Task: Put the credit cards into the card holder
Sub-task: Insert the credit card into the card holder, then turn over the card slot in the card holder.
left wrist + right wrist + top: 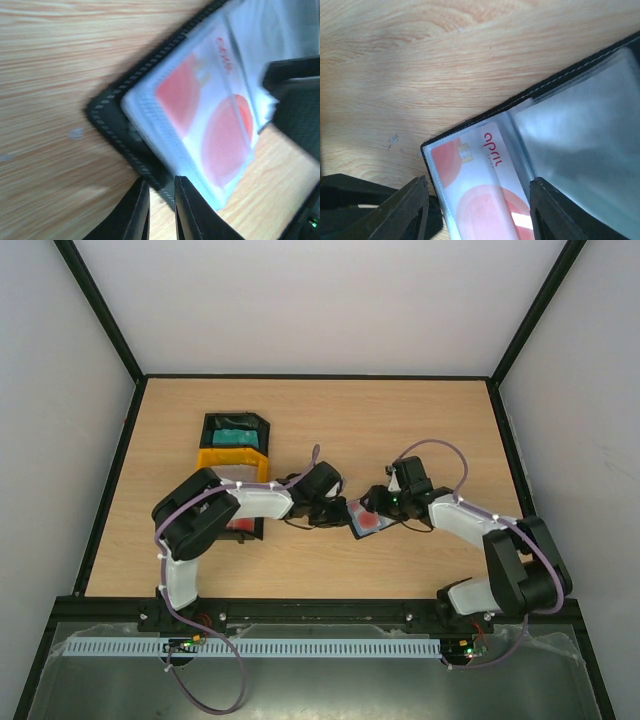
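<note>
Left gripper (159,184): clenched on card holder (112,107) edge.
Right gripper (479,182): released, spread astride red-and-white card (470,192).
Card holder: laid open, mid table (430,430); red-and-white card sleeved inside.
Teal card (237,436): kept in black tray (209,426), 11 o'clock of holder.

Both arms reach inward from their bases and meet over the middle of the worktop (400,420). The left arm (215,515) is folded sharply at the elbow. The left hand (161,181) pinches the card holder (107,117) at its edge, and the right hand (479,182) hangs with fingers spread wide.
</note>
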